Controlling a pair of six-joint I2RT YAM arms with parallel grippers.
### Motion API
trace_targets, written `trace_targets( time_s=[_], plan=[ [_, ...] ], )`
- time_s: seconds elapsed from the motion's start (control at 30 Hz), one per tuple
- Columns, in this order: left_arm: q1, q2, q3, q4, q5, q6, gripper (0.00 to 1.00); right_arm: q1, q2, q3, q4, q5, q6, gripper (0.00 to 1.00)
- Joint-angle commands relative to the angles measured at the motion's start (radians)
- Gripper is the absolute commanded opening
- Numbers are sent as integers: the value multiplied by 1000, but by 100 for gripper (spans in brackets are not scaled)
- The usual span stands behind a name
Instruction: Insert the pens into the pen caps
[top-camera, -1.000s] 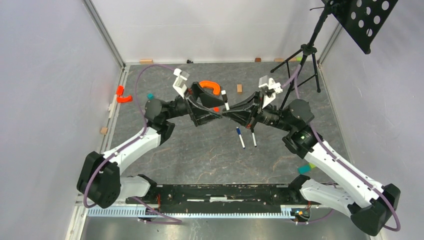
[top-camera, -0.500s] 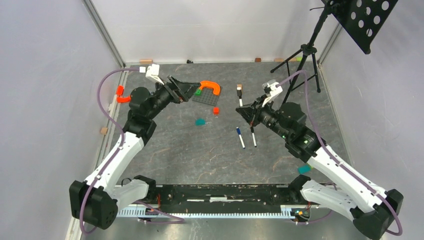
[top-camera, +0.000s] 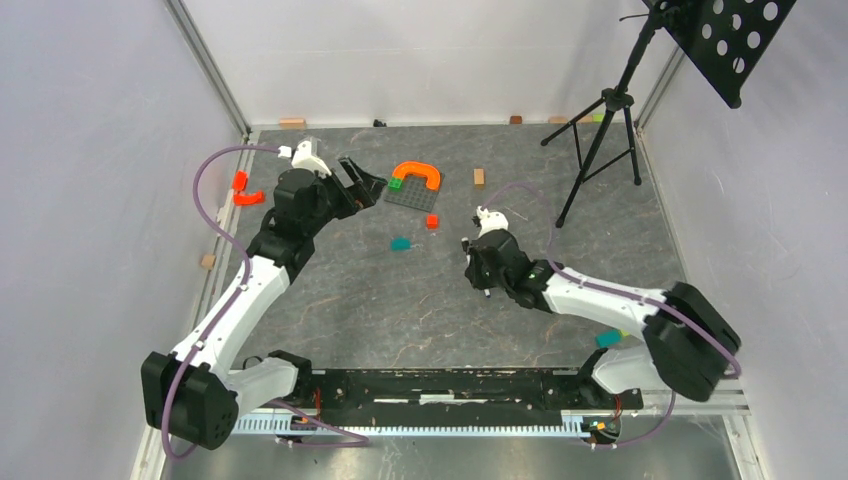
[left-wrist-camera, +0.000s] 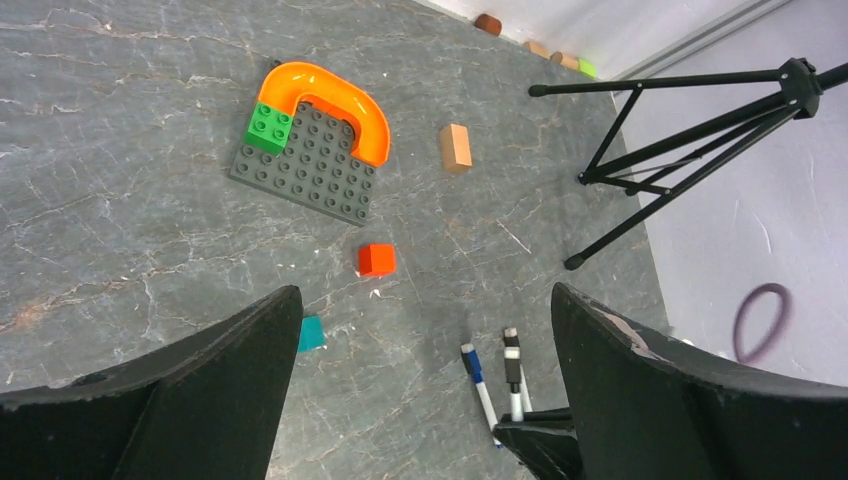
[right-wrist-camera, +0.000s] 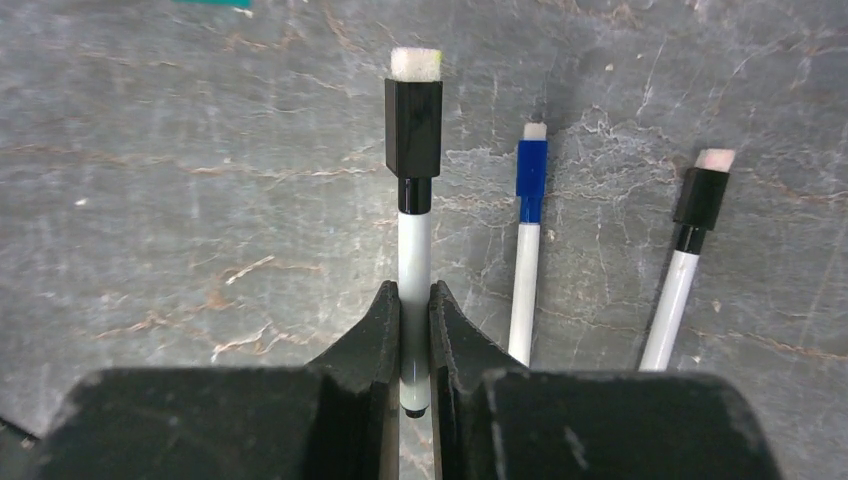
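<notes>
right claw pinches pen, two pens — close beside

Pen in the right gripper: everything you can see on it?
The pen is a slim white barrel, plastic by the look, with a black cap fitted and a small white pad on the cap's end. The right gripper is shut on its lower barrel; a dark rear end shows below the grip. It lies lengthwise across the wrist camera's view, cap end toward the top, roughly parallel to a blue-capped pen and another black-capped pen lying beside it, apart from both. Whether it touches the table cannot be told.
</notes>
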Motion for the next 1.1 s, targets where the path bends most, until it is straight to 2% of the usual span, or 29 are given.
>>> trace_targets(
  time_s=[0.0,0.1,0.17,0.3,0.53,0.63,0.73,0.8,0.9,1.07],
  plan=[
    [1,-2,42,1,-2,55,98,7,97,9,134,46,64,0],
    [-1,0,43,1,13,60,98,11,149,-7,171,11,82,0],
    [1,0,45,0,15,63,98,11,171,-15,196,-18,80,6],
    [0,-8,46,1,22,70,98,15,173,-54,249,-36,92,24],
    [1,-8,46,-1,20,70,98,15,157,-67,249,-42,95,49],
    [0,-12,48,-4,18,71,98,15,118,-67,232,-32,85,55],
    [0,-13,48,-4,14,72,98,16,49,-43,197,-29,41,62],
    [1,-14,51,-10,9,71,98,18,-13,-18,171,-29,-11,69],
    [1,-15,65,-28,-1,80,99,28,-138,13,123,38,-87,98],
    [1,-48,56,-31,-48,89,100,33,-425,-21,99,218,-196,98]
  ],
)
